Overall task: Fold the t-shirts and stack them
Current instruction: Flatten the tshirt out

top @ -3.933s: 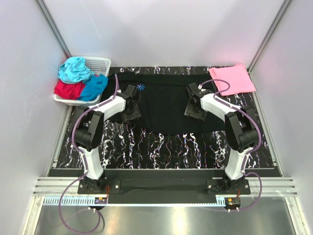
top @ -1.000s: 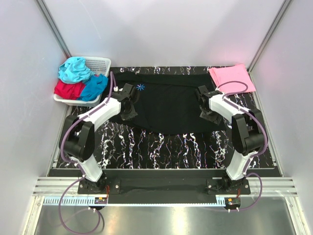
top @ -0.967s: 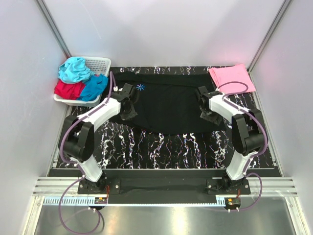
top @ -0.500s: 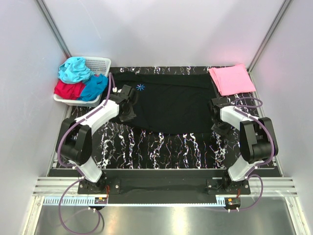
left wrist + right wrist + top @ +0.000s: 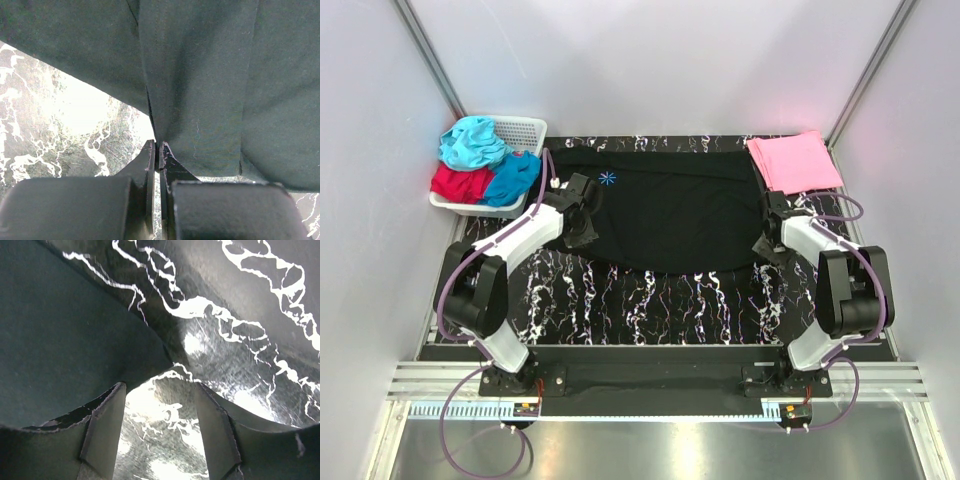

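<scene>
Lab test cell: white panel walls point(image 5: 650, 60), aluminium corner posts point(image 5: 428, 55), black marbled table point(image 5: 650, 295), left arm point(image 5: 520, 235), right arm point(image 5: 802, 236) bolted to rail point(image 5: 660, 378) at near edge.

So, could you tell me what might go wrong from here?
The right gripper is open with mostly bare table between its fingers. Only a corner of the black t-shirt reaches in, so closing might miss the cloth.
The left gripper is shut on a thin fold; pulling alone could skew or bunch the shirt.
The folded pink t-shirt lies close to the right gripper and could get dragged.
</scene>
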Tool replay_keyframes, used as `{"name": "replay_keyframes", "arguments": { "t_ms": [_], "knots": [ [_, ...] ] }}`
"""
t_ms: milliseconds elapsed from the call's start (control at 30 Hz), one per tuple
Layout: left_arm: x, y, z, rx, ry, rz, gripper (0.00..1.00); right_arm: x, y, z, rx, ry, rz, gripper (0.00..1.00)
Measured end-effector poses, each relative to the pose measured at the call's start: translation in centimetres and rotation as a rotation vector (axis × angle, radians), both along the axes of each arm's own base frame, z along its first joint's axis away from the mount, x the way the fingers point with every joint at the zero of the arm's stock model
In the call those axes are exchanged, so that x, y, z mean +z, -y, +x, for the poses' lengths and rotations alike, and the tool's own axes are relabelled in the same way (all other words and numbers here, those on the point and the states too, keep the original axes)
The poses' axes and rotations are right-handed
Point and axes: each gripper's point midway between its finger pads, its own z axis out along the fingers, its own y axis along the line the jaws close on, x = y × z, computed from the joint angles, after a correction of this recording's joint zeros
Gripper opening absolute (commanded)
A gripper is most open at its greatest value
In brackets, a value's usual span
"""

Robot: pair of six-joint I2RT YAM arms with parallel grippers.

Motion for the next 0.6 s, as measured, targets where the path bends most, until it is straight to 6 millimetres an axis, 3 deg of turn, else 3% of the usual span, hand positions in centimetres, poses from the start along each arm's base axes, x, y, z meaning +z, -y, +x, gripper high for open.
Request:
{"name": "replay_keyframes", "arguments": {
  "t_ms": [400, 600],
  "knots": [
    [0.0, 0.0, 0.0, -0.003, -0.001, 0.002, 0.00, 2.3, 0.1, 1.8, 0.014, 0.117, 0.033, 0.64],
    [0.0, 0.0, 0.1, -0.003, -0.002, 0.002, 0.00, 1.8, 0.0, 1.8, 0.016, 0.105, 0.042, 0.63]
  ]
}}
